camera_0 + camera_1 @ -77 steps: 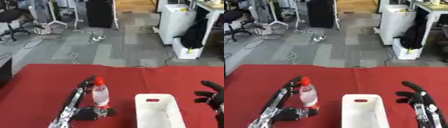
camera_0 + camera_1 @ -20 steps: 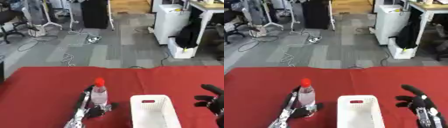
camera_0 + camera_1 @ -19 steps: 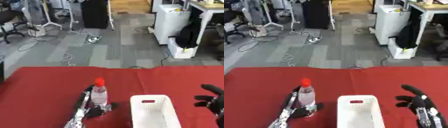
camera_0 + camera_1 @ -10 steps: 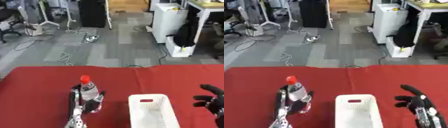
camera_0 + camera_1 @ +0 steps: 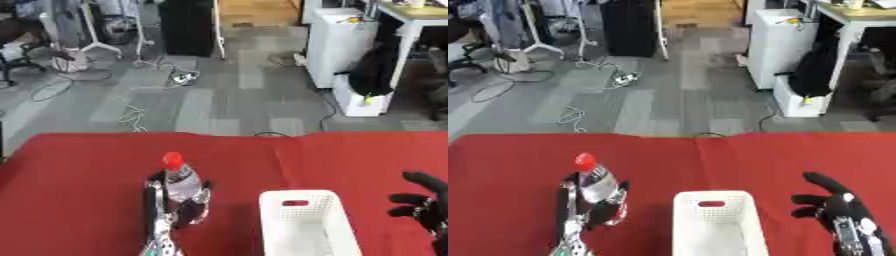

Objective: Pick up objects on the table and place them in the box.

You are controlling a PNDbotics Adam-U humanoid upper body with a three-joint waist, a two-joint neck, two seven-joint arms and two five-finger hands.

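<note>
Clear plastic bottle with a red cap [image 5: 180, 183] stands nearly upright, tipped slightly to the left at its top, over the red cloth-covered table [image 5: 79, 170], left of centre and toward the near edge. The robot's left hand [image 5: 179, 207] comes up from the near edge on a slim silver and black forearm and has its dark fingers and thumb curled round the lower half of the bottle, one side showing left of the body and the other right of it. Whether the bottle's base is touching the cloth or is just clear of it cannot be told, since the hand covers it. Just right of the bottle, apart from it, sits a white perforated plastic box with a slot handle in its far wall [image 5: 304, 224]; it is rectangular, its long side running from far to near, and it looks bare inside as far as the view reaches. The robot's right hand [image 5: 842, 215], black with silver on its back, rests at the near right corner, well apart from the box, fingers straight and spread, pointing toward the far left and holding nothing. Beyond the table lies a grey carpeted office floor [image 5: 675, 100] with trailing cables [image 5: 570, 117].
</note>
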